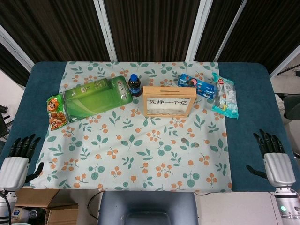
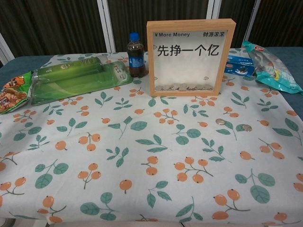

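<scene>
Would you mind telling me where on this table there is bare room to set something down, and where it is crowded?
Free: the cloth in front of the wooden coin box, apart from two coins, and the blue strips by the left hand and right hand. Crowded: the far row, with snack bag, green pack, cola bottle, blue box and teal packet.

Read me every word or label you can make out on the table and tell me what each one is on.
"¥ More Money": top left of the wooden coin frame.
"财源滚滚": top right of the same frame.
"先挣一个亿": large, across its glass.
Green package, orange snack bag, dark bottle, blue box and teal packet: print too small or blurred to read.
</scene>
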You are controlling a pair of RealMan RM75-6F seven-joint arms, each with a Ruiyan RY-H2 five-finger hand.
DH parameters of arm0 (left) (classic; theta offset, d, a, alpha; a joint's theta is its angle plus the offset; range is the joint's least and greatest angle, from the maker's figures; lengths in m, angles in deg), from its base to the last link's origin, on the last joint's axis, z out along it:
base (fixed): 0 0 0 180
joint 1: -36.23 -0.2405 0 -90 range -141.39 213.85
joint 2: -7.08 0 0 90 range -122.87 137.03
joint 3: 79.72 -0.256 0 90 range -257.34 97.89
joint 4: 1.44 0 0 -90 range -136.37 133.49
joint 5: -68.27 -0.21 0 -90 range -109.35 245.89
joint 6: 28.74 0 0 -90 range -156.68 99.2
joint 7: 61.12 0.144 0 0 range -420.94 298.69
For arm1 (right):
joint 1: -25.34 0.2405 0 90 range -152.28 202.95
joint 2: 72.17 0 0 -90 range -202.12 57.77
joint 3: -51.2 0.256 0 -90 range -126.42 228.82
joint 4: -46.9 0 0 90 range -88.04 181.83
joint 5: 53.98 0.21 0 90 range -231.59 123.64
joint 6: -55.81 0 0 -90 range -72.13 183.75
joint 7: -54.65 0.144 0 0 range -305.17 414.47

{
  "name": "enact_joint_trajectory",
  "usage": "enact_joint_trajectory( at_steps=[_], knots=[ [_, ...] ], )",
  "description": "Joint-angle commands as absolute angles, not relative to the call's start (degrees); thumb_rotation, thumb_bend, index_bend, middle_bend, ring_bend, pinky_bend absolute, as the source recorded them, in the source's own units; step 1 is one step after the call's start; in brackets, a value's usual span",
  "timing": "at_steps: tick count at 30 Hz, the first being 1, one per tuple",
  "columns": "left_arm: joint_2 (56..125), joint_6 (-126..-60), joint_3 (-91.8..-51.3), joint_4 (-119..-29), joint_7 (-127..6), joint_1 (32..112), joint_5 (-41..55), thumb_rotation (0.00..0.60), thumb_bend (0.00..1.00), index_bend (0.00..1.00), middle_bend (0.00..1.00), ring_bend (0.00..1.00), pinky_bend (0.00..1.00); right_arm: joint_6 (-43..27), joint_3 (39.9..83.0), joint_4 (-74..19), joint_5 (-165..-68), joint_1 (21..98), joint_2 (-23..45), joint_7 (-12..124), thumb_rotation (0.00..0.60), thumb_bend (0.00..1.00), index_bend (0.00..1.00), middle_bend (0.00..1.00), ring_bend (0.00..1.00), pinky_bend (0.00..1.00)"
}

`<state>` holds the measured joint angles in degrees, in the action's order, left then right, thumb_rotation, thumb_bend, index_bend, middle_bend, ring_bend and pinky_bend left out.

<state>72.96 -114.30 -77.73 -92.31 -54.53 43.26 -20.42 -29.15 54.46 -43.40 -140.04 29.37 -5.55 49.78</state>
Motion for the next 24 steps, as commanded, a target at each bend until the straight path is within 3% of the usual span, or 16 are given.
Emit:
enact_joint_trajectory(
  at_steps=[1, 16, 24],
  knots=[
    [72.87, -114.24, -77.73, -92.42, -54.58, 43.27, -20.37, 0.562, 0.37, 0.0, 0.0, 0.0, 0.0, -29.0, 54.41, -43.37, -140.08, 29.45, -5.5, 49.64, 0.6, 0.25, 0.0, 0.0, 0.0, 0.0],
    [72.79, -113.23, -77.76, -92.34, -54.76, 43.66, -19.86, 0.563, 0.33, 0.0, 0.0, 0.0, 0.0, -28.07, 54.54, -44.0, -140.36, 30.28, -5.48, 48.18, 0.6, 0.25, 0.0, 0.0, 0.0, 0.0],
    [73.04, -112.97, -77.75, -91.73, -55.32, 43.9, -19.87, 0.563, 0.33, 0.0, 0.0, 0.0, 0.0, -24.39, 56.56, -46.75, -141.46, 34.75, -6.09, 42.91, 0.6, 0.25, 0.0, 0.0, 0.0, 0.0]
  ],
)
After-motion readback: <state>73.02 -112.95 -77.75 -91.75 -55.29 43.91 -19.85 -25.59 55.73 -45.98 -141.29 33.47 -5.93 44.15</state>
